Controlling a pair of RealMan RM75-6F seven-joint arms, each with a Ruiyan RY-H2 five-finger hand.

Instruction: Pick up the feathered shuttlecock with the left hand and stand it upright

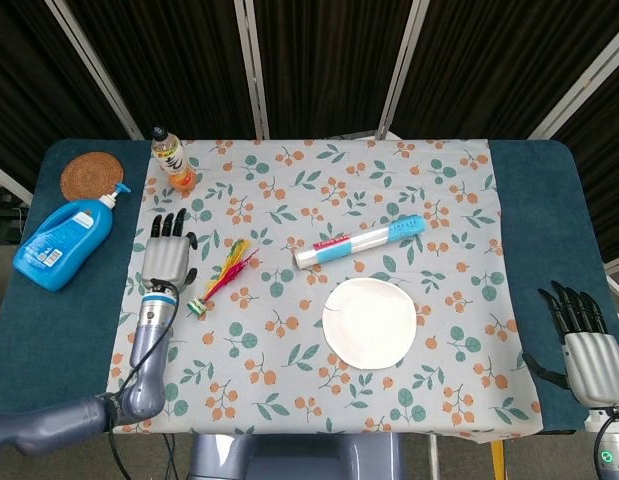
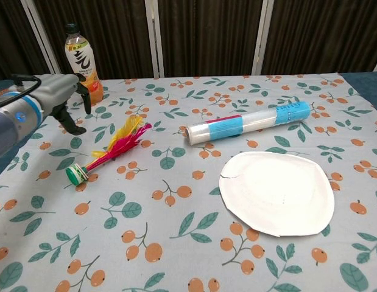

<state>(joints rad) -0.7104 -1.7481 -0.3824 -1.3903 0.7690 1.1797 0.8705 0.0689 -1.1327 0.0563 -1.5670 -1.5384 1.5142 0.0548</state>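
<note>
The feathered shuttlecock lies flat on the floral cloth, its red and yellow feathers pointing up and right and its green base at the lower left. My left hand hovers open just to the left of it, fingers spread, touching nothing. At the table's right front corner my right hand rests open with nothing in it; the chest view does not show it.
An orange drink bottle stands behind the left hand. A blue detergent bottle and a woven coaster lie at the far left. A rolled plastic tube and a white paper plate sit right of the shuttlecock.
</note>
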